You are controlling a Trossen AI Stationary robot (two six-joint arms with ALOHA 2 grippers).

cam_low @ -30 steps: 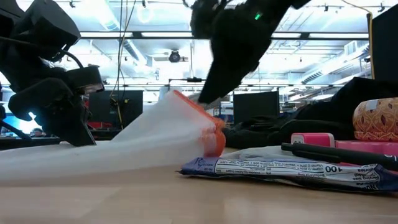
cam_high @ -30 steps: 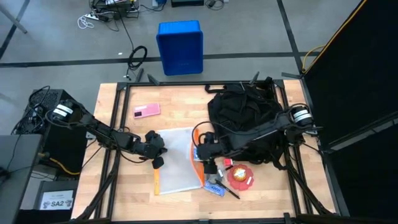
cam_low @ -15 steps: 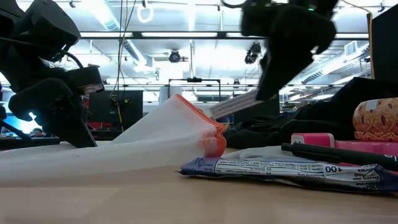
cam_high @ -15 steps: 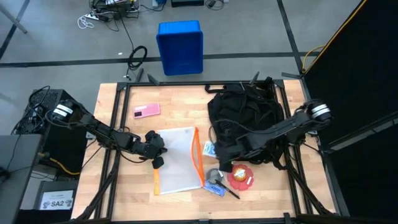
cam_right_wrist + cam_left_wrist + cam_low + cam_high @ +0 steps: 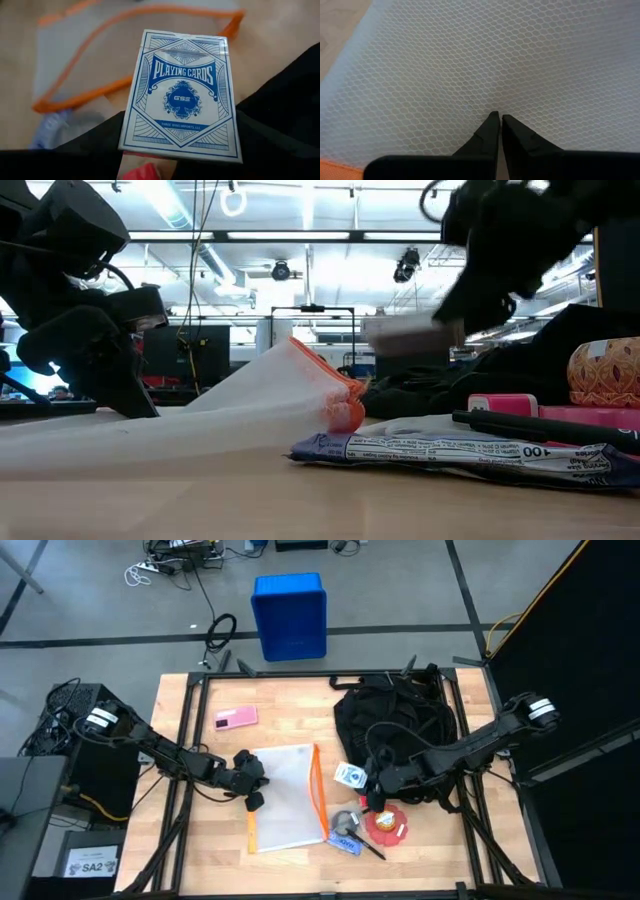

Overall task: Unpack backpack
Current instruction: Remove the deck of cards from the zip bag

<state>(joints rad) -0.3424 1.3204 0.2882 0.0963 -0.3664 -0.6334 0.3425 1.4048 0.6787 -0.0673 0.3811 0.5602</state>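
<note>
The black backpack [image 5: 395, 720] lies at the table's far right. A white mesh pouch [image 5: 288, 798] with orange edging lies at the middle; in the low view its orange mouth [image 5: 318, 370] stands raised. My left gripper [image 5: 252, 796] is shut at the pouch's left edge. Between pouch and backpack, my right gripper [image 5: 368, 780] is shut on a blue-and-white box of playing cards [image 5: 182, 97], which is also visible from above [image 5: 349, 776]. My left gripper has its shut fingertips [image 5: 492, 125] on the pouch's white mesh [image 5: 490, 75], slanting down from the table's left. Whether a layer is pinched between them, I cannot tell. My right gripper pinches the card box across its width, a finger [image 5: 95, 137] on each long edge near the end [image 5: 132, 142] closest to the wrist. The fingers slant down from the table's right. The box is lifted clear of the table, its printed face up.
Near the front edge, right of the pouch, lie a blue wrapper [image 5: 347, 842], a black pen [image 5: 368, 845], a grey round thing [image 5: 345, 822] and a red-orange round thing [image 5: 387, 824]. A pink item [image 5: 236, 718] lies far left. A blue crate [image 5: 290, 615] stands on the floor beyond the table.
My right gripper has drawn back from the pouch's orange mouth toward the table's right edge and rolled, carrying the card box out and clear of the pouch. The pouch has stayed in place, its mouth still raised.
</note>
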